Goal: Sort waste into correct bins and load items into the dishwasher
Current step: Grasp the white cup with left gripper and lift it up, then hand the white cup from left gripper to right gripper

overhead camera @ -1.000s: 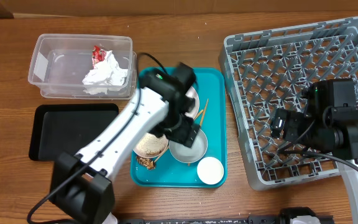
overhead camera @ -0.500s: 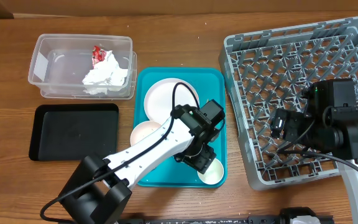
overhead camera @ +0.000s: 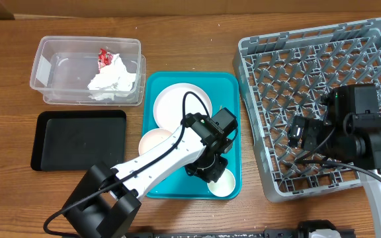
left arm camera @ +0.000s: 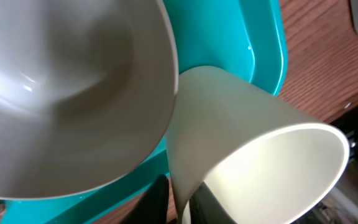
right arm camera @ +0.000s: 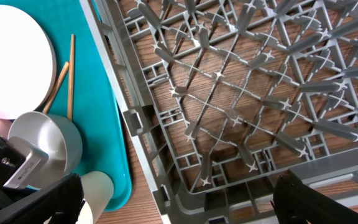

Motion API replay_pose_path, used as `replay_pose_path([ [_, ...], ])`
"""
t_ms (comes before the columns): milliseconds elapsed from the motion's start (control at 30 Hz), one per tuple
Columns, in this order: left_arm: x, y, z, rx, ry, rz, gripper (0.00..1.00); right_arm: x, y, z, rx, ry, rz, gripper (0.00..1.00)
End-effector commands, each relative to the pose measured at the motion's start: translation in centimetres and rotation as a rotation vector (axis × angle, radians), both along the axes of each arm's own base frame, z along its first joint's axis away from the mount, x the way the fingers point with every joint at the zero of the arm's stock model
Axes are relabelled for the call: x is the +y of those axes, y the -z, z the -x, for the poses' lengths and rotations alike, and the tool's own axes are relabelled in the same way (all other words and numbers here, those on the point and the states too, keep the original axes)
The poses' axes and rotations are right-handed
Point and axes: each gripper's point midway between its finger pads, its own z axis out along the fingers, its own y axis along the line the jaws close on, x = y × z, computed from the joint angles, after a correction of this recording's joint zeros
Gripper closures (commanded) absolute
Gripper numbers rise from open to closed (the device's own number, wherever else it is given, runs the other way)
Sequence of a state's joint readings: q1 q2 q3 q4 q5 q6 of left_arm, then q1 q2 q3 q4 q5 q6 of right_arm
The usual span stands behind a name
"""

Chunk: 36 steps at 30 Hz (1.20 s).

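My left gripper (overhead camera: 211, 169) is down at the front of the teal tray (overhead camera: 231, 86), shut on the wall of the small white cup (left arm camera: 247, 149), one finger inside the rim and one outside; the cup is tilted. The grey-blue bowl (left arm camera: 67, 93) sits right beside it, touching the cup. Further back on the tray lie the plate (overhead camera: 177, 102), the pink bowl (overhead camera: 152, 140) and the chopsticks (right arm camera: 67, 74). My right gripper (right arm camera: 179, 202) hangs open above the near left part of the grey dish rack (overhead camera: 323, 66), holding nothing.
The clear tub (overhead camera: 51, 66) at the back left holds a crumpled napkin (overhead camera: 114, 82) and a red wrapper (overhead camera: 103, 58). A black tray (overhead camera: 78, 139) lies in front of it. The rack's left wall stands close to the teal tray's right edge.
My left arm swung from over the plate down to the cup at the tray's front, and its jaws closed on the cup's wall. The right arm has not moved.
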State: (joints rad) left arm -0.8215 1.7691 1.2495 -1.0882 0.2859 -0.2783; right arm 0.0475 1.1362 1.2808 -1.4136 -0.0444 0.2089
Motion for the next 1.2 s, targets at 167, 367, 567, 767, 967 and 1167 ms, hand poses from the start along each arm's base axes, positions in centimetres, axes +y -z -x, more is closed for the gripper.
replay_pose_path([
  [167,0.2,-0.2,0.9,0.041,-0.041,-0.006,0.96,0.0,-0.4,-0.2,-0.016,-0.002,0.005,0.0],
  [367,0.2,-4.5,1.4,0.086,0.093,0.092,0.96,-1.0,-0.4,-0.3,-0.018,0.077,0.036,0.0],
  [567,0.1,-12.5,-6.1,-0.155,0.002,0.279,0.96,-4.1,-1.8,-3.3,-0.15,0.313,-0.003,0.0],
  [767,2.0,-17.6,-16.2,-0.252,-0.321,0.612,0.96,2.3,-5.5,-7.2,-0.357,-0.175,-0.395,0.0],
  [967,1.5,-20.9,-17.5,-0.068,-0.195,1.096,0.96,8.0,-7.1,-5.5,-0.433,-0.606,-0.691,0.0],
  [1167,-0.3,-19.3,-17.2,0.141,-0.148,1.288,0.96,10.4,-7.1,-5.8,-0.449,-0.739,-0.836,0.0],
])
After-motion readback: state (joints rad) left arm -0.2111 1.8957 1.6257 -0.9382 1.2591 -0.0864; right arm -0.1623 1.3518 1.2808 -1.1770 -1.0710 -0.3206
